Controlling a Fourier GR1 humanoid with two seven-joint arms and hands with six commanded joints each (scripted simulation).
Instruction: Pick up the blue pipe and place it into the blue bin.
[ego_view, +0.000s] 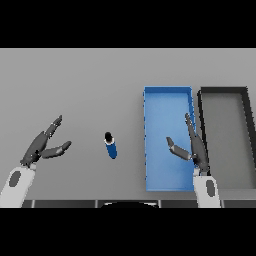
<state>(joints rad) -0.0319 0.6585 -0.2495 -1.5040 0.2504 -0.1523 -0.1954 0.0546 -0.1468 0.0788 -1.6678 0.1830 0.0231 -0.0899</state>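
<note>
Flat grey worktop (90, 85) carries everything. Dark open rectangular tray (246, 140) sits far right, touching or just beside the shallow blue rectangular bin (167, 97); bin holds nothing. Left hand (42, 147) at the left, fingers spread wide, empty. Right hand (192, 147) over the bin's right edge, fingers straight, thumb out, empty. Short blue cylindrical pipe with dark end (110, 145) lies on the worktop between left hand and bin, apart from both. Progress: 0 of 2 steps; grasp and placement both remain.

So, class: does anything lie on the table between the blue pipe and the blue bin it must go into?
Nothing visible does. The blue pipe stands on bare grey table, left of the blue bin. The right hand is over the bin's right side, not between them.
</note>
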